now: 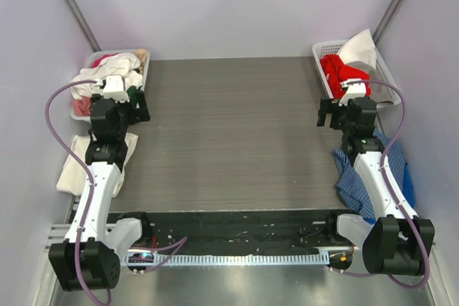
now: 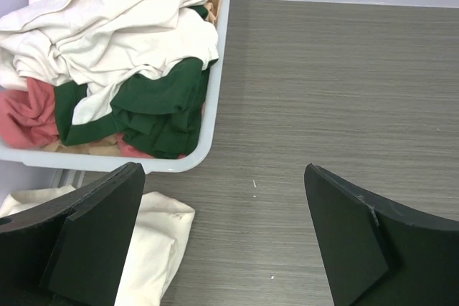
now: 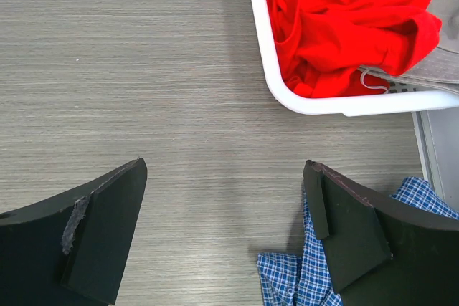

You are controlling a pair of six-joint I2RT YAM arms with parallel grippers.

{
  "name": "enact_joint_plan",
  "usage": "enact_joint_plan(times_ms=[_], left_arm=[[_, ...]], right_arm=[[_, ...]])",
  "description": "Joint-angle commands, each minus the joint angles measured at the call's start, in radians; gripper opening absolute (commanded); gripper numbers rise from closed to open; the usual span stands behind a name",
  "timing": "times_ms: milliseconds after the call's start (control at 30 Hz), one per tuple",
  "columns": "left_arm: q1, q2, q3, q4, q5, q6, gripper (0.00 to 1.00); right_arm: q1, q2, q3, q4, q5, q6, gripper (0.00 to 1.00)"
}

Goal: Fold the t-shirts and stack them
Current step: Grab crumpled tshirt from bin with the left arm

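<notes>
A white basket [image 2: 210, 123] at the table's back left holds a heap of garments. A dark green t-shirt [image 2: 161, 102] lies at the heap's front. Crumpled white or cream cloth [image 2: 115, 26] lies on top, and no print shows on it. A cream t-shirt [image 2: 154, 249] lies folded on the table by the left arm [image 1: 75, 166]. My left gripper [image 2: 222, 177] is open and empty above bare table, just right of the basket's near corner [image 1: 136, 107]. My right gripper [image 3: 224, 170] is open and empty above bare table, near the right basket [image 1: 337, 114].
Pink garments [image 2: 29, 109] lie in the left basket. The right basket [image 3: 276, 77] holds a red garment [image 3: 344, 19] and a pale cloth [image 1: 362, 49]. A blue checked cloth [image 3: 301, 277] lies under the right arm [image 1: 351, 177]. Grey walls enclose the table.
</notes>
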Motion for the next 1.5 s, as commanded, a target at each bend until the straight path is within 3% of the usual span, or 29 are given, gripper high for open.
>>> enact_joint_plan(times_ms=[0, 200, 500, 667, 933, 1167, 1467], left_arm=[[0.005, -0.021, 0.011, 0.077, 0.029, 0.016, 1.0], [0.005, -0.022, 0.018, 0.089, 0.003, 0.039, 1.0], [0.005, 0.044, 0.107, 0.026, -0.037, 0.188, 0.98], [0.005, 0.228, 0.213, 0.058, -0.198, 0.309, 0.98], [0.025, 0.549, 0.498, -0.037, -0.172, 0.466, 0.87], [0.086, 0.779, 0.721, -0.098, -0.13, 0.408, 0.79], [0.091, 0.934, 0.817, -0.092, -0.084, 0.385, 0.75]], right_arm=[[-0.006, -0.001, 0.036, 0.021, -0.013, -0.014, 1.0], [-0.006, 0.002, 0.037, 0.022, -0.015, -0.016, 1.0], [-0.006, 0.007, 0.036, 0.019, -0.016, -0.017, 1.0], [-0.006, 0.012, 0.037, 0.018, -0.023, -0.014, 1.0], [-0.006, 0.008, 0.04, 0.009, -0.035, -0.008, 1.0], [-0.006, 0.008, 0.037, 0.012, -0.035, -0.017, 1.0], [-0.006, 0.022, 0.037, 0.01, -0.035, -0.02, 1.0]])
